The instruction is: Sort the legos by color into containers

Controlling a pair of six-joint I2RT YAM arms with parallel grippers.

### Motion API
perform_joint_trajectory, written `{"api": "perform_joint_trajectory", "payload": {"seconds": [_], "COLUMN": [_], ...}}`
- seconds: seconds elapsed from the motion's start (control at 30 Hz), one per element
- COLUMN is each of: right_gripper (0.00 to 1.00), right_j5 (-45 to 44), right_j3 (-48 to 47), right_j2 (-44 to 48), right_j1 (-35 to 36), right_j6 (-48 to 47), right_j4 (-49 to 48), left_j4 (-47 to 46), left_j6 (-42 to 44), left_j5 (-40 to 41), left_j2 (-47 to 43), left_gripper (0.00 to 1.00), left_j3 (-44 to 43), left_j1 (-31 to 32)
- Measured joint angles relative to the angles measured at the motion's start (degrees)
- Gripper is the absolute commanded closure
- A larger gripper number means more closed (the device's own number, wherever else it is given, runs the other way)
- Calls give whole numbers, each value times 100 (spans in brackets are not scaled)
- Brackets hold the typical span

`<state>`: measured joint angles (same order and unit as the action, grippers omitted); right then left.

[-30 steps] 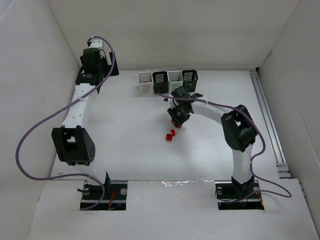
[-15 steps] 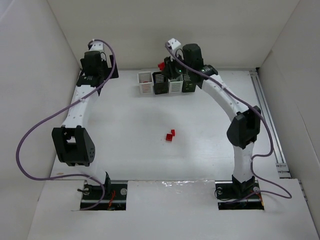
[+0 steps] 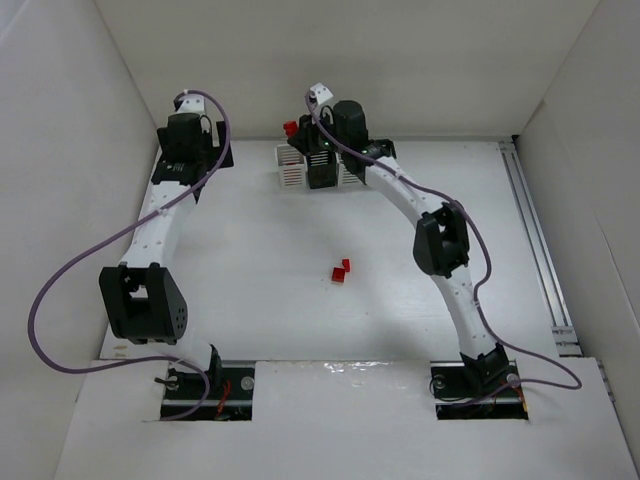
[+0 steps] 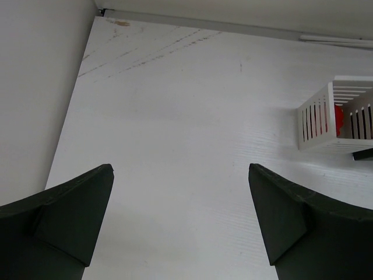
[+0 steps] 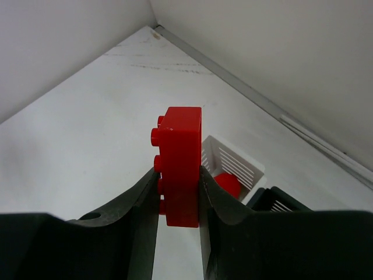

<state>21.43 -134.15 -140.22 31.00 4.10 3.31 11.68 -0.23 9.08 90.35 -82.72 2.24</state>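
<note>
White walls (image 3: 400, 60) closed in the white surface (image 3: 260, 250) on three sides. In the overhead view we saw the left arm (image 3: 165, 215) stretched toward 11 o'clock. The left jaws were released and stood wide apart over bare surface, gripping nothing. The right arm (image 3: 430, 235) arced from its base at 5 o'clock up to 12 o'clock, with its wrist hanging by the row of containers at the far wall.

We could make out the leftmost white container (image 3: 290, 175) and the black container (image 3: 320, 172) touching it on its 3 o'clock side. The arm hid most of the rest of the row. In the left wrist view the white container sat at 3 o'clock, with red showing through its slats.

The right jaws were clenched on a red lego (image 5: 180, 166), held on edge with its studs facing 9 o'clock. In the overhead view that lego appeared just at 12 o'clock of the white container. We could not tell whether it hung squarely over the opening. A red piece (image 5: 226, 184) already lay inside that container. Two loose red legos (image 3: 342, 270) lay touching near the middle of the surface, well apart from the row.
</note>
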Motion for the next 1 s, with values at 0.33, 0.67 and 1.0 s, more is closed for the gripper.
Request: {"api": "perform_joint_trajectory", "payload": {"seconds": [0.33, 0.67, 1.0], "right_gripper": [68, 65, 64], "right_j5": [-295, -490, -595], "right_j3": [-330, -337, -332], "right_j2": [-411, -619, -833], "right_j1": [247, 282, 249], "right_j6": [251, 326, 332], "right_j4": [-984, -1255, -1281], "left_j4": [-9, 11, 13], "left_j6": [63, 164, 190], "left_j5": [90, 35, 15], "left_j2": [-87, -98, -101], "left_gripper": [0, 0, 0], "left_j3": [245, 254, 260], "left_j1": [0, 0, 0]}}
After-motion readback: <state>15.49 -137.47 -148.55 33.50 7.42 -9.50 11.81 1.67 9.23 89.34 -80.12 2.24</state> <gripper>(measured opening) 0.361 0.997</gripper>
